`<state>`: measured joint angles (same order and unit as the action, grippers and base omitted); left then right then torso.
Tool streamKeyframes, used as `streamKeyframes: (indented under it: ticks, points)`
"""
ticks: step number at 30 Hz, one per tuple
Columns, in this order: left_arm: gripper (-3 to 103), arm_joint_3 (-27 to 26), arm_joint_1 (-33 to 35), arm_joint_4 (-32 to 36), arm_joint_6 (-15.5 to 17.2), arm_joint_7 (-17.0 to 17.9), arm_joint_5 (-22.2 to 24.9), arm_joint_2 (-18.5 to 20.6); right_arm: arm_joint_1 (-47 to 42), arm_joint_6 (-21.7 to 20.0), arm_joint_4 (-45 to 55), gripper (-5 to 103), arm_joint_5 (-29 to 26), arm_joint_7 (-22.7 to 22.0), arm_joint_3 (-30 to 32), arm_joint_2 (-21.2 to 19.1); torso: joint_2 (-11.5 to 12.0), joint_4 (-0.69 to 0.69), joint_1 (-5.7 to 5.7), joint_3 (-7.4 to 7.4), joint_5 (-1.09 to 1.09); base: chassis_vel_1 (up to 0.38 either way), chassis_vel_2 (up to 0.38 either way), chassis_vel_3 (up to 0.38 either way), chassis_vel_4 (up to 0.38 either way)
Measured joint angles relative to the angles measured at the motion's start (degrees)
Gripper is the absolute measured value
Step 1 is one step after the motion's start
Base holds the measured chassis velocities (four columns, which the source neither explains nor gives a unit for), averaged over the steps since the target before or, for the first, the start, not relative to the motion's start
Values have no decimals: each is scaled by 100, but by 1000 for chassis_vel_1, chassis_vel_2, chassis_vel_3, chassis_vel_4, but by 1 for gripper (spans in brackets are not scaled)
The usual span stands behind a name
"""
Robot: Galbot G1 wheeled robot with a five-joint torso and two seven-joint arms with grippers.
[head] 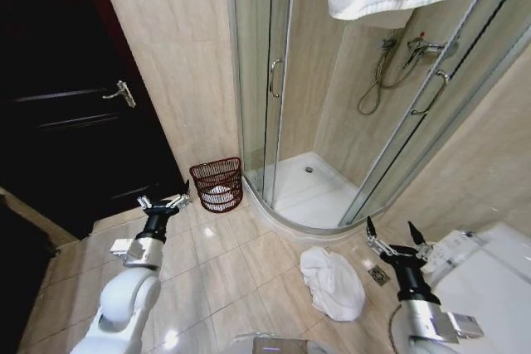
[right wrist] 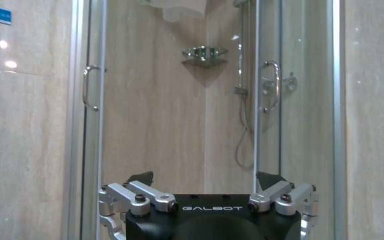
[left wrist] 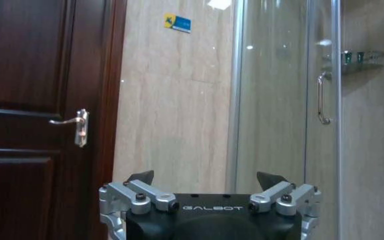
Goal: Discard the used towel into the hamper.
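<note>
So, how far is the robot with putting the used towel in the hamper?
Nothing looks done yet. The used towel lies crumpled on the floor tiles near the shower base. The left gripper and right gripper are both open and hold nothing. Left to do: pick up the towel and drop it into the hamper by the wall.

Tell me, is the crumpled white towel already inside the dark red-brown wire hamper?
No, the crumpled white towel lies on the tiled floor in front of the shower, well apart from the dark red-brown wire hamper by the wall.
</note>
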<state>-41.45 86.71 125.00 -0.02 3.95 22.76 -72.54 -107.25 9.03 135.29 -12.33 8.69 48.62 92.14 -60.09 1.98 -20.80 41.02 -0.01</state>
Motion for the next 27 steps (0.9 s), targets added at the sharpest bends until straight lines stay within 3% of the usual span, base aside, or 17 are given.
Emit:
streamKeyframes:
  ticks: [3, 6, 10, 17, 20, 27]
  points:
    - [100, -58, -152, -136, 0, -265, 112, 8, -2, 42, -23, 100, 13, 131, -11, 0, -62, 0, -26, 34, -1, 0, 0, 0, 0]
    - [100, -122, -462, -431, -36, -767, 233, 20, 108, 164, -279, 100, 160, 229, -130, 0, -148, 1, -64, 82, 2, 0, 0, 0, 0]
    - [100, -65, -618, -545, -48, -838, 240, -48, 180, 195, -374, 100, 221, 244, -192, 0, -190, 1, -84, 106, 1, 0, 0, 0, 0]
    - [100, 382, -761, -639, -42, -635, 28, -645, 622, 328, -864, 100, 538, 2, -458, 0, -343, 2, -153, 191, 3, 0, 0, 0, 0]
    - [100, 901, -618, -599, -92, -343, -324, -864, 632, 323, -801, 100, 673, -88, -631, 0, -428, 2, -190, 237, 1, 0, 0, 0, 0]
    - [100, 1265, -629, -662, -244, 37, -782, -797, 472, 239, -571, 100, 851, -427, -831, 0, -580, 1, -258, 319, 1, 0, 0, 0, 0]
